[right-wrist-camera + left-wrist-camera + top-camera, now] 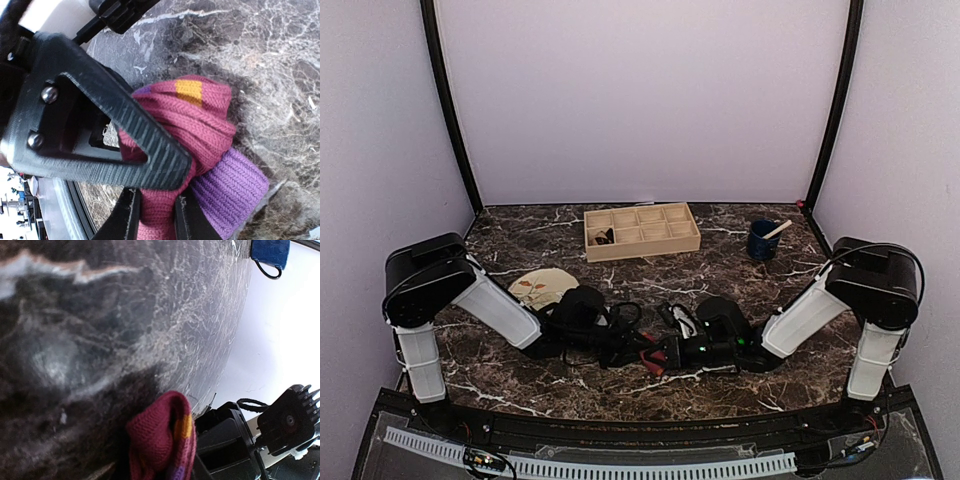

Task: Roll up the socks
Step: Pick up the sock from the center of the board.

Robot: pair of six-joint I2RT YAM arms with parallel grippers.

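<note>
We see a magenta sock (200,125) (an orange patch, a purple end), bunched into a thick fold, lying near and roughly central.

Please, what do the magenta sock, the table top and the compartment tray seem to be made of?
The magenta sock: knitted yarn, soft and matte; rows of stitches show clearly.
The table top: dark marble, or perhaps a marble-pattern laminate, slightly glossy; white veins and a pale sheen.
The compartment tray: probably unpainted wood, matte; pale tan colour, thin dividers.

Arms folded low, wrists nearly meeting; right pincer (156,200) nipping magenta sock (200,125), left pincer (638,345) against it
</note>
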